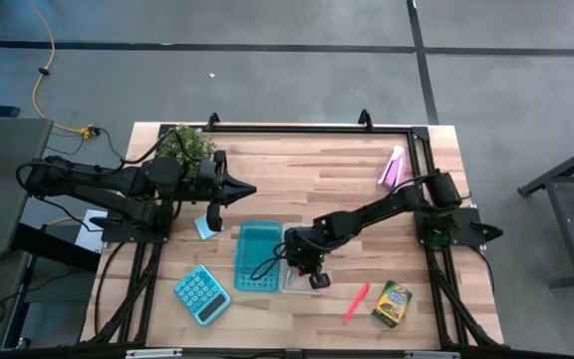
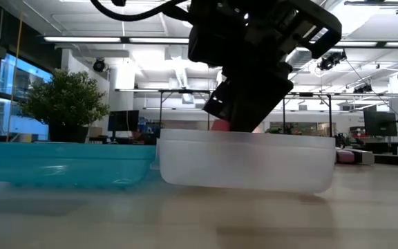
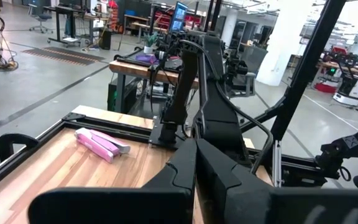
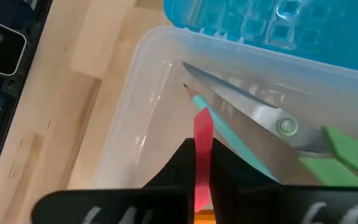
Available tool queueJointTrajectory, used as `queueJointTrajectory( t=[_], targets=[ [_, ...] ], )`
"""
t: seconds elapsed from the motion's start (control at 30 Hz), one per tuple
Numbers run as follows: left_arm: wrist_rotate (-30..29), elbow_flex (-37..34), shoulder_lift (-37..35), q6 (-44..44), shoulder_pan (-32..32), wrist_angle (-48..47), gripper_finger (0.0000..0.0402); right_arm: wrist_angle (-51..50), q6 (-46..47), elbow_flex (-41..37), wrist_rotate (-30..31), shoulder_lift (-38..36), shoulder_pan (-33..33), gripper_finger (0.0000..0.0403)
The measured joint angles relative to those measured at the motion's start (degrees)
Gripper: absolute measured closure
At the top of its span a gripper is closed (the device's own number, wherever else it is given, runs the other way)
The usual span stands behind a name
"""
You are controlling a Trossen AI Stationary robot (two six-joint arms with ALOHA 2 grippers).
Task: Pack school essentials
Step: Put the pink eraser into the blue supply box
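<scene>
My right gripper [image 1: 313, 271] hangs over a clear plastic box [image 4: 124, 124], shut on a small pink eraser seen edge-on. Green-handled scissors [image 4: 272, 118] and a teal pencil [image 4: 232, 142] lie in the box. A pink marker [image 1: 356, 302] and a yellow-green crayon box [image 1: 392, 303] lie on the table near its front right. A light-blue note pad [image 1: 207, 225] lies near my left gripper [image 1: 239, 188], which is shut, empty and held above the table at the left. My right gripper pinches the pink eraser between its two fingers, which come from above and point down into the box. The eraser's free end [image 4: 202, 115] sticks out past the fingertips, over the box floor. In the low view its pink tip [image 2: 218, 125] shows just above the box rim.
A teal tray [image 1: 258, 256] lies right against the clear box's left side. A teal calculator [image 1: 201, 294] lies at the front left. A pink-and-purple stapler [image 1: 393, 167] lies at the back right, and a small plant [image 1: 187, 146] stands at the back left.
</scene>
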Motion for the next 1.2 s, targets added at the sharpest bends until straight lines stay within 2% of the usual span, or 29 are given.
queueJointTrajectory(
  t=[0.63, 1.2],
  targets=[
    [-0.04, -0.02, 0.0, -0.07, 0.01, 0.13, 0.0401, -0.09, 3.89, -0.02, 0.26, 1.99, 0.01, 0.0385],
    [-0.07, -0.02, 0.0, -0.14, 0.01, 0.02, 0.0401, -1.3, 3.11, -0.02, 0.44, 1.99, 0.0, 0.0376]
  ],
)
